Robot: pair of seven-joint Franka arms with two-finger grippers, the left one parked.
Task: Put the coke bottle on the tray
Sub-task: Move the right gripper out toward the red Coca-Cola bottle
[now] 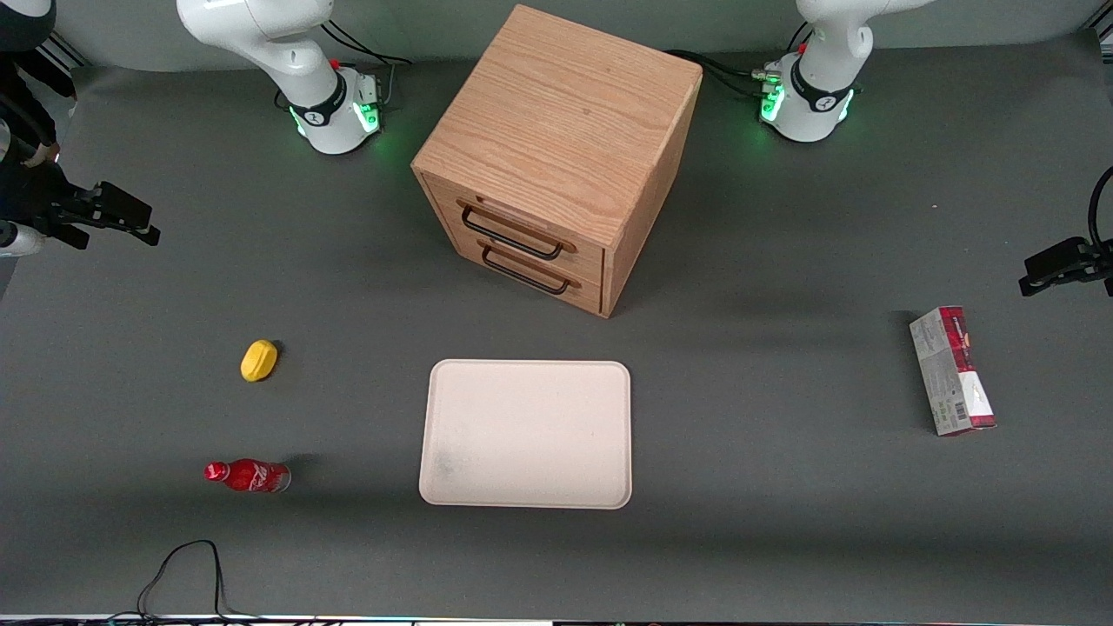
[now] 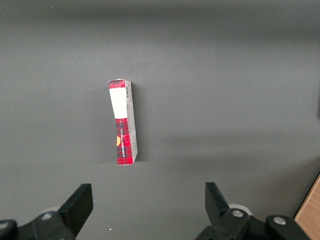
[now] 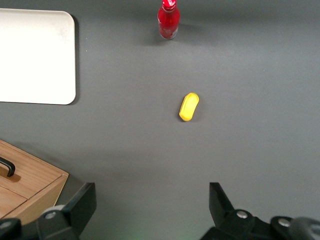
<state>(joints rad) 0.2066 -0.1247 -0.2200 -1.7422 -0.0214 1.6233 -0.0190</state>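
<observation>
The coke bottle (image 1: 248, 476) looks to be standing on the grey table (image 1: 783, 261), leaning in the front view with its cap pointing toward the working arm's end; it is apart from the tray (image 1: 526, 433), toward that end, and nearer the front camera than the yellow object (image 1: 258, 360). The tray lies flat in front of the cabinet (image 1: 556, 156), nothing on it, and both cabinet drawers are shut. The gripper (image 3: 150, 210) hangs high at the working arm's end, well apart from the bottle, fingers spread wide and holding nothing; a carton (image 1: 952, 370) lies toward the parked arm's end.
</observation>
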